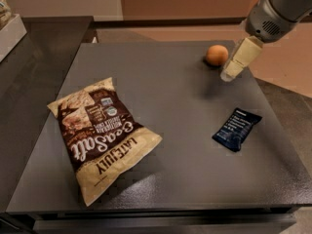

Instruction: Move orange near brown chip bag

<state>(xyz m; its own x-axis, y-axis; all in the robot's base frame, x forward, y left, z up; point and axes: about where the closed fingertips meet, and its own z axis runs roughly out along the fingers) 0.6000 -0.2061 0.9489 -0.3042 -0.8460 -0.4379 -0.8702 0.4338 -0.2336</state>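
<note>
The orange (216, 55) is small and round and rests near the far right edge of the dark table (180, 96). The brown chip bag (101, 134), dark brown and cream with white "Sea Salt" lettering, lies flat at the front left of the table, far from the orange. My gripper (229, 73) comes in from the upper right on a grey arm (275, 13). Its pale finger (241, 57) hangs just right of the orange, above the table, and holds nothing.
A small dark navy bar wrapper (236, 128) lies on the right side of the table, in front of the gripper. A dark counter (34, 57) adjoins the table on the left, with a white box (9, 30) on it. Tan floor lies beyond the right edge.
</note>
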